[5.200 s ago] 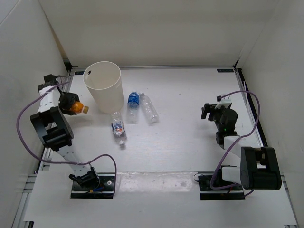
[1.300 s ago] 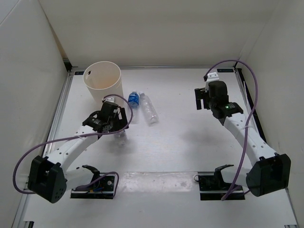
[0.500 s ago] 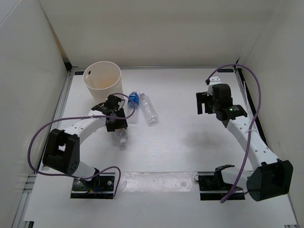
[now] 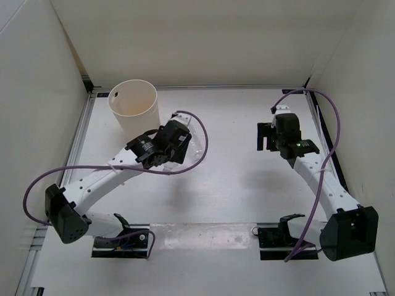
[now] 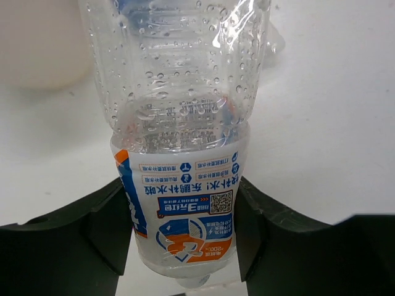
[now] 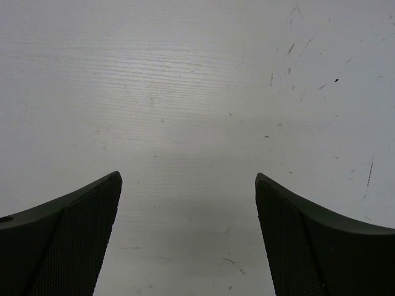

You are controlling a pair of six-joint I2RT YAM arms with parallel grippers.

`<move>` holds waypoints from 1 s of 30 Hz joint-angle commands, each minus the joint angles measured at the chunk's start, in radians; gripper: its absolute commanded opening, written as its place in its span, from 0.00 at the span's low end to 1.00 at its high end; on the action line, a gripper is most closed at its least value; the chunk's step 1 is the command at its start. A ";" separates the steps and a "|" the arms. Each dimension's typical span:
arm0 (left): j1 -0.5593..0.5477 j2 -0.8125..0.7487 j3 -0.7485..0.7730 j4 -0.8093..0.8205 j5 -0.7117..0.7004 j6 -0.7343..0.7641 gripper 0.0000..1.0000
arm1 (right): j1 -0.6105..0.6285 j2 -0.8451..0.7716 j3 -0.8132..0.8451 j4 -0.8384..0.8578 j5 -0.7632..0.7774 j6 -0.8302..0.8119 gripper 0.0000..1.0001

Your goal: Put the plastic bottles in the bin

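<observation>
My left gripper [image 5: 180, 185] is shut on a clear plastic bottle [image 5: 182, 123] with a white, blue and orange-red label. The black fingers [image 5: 105, 228] press its labelled lower part from both sides, and droplets cover its upper part. From above, the left gripper [image 4: 170, 145] hangs just right of the bin [image 4: 139, 123], a tall cream-white bucket, and hides the held bottle. The arm and its cable cover the other bottles by the bin. My right gripper [image 4: 266, 135] stands open over bare table at the far right, with nothing between its fingers [image 6: 74, 234].
White walls close in the table on the left, back and right. The left arm's purple cable [image 4: 203, 139] loops out to the right of the gripper. A pale blur of the bin [image 5: 37, 43] fills the left wrist view's upper left.
My left gripper has closed on the labelled bottle that lay in front of the bin and carried it up and to the right. The right gripper has barely moved.
</observation>
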 commanded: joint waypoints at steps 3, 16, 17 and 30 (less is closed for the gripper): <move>-0.033 0.057 0.203 -0.011 -0.222 0.187 0.59 | -0.007 -0.007 -0.016 0.037 0.017 0.021 0.90; 0.384 0.082 0.527 0.257 -0.207 0.214 0.62 | -0.033 -0.013 -0.065 0.057 -0.053 -0.044 0.90; 0.453 0.085 0.527 0.280 -0.136 0.211 0.62 | -0.033 -0.015 -0.069 0.066 -0.050 -0.044 0.90; 0.667 0.203 0.595 0.274 0.073 0.071 0.70 | -0.040 -0.033 -0.190 0.151 -0.102 -0.264 0.90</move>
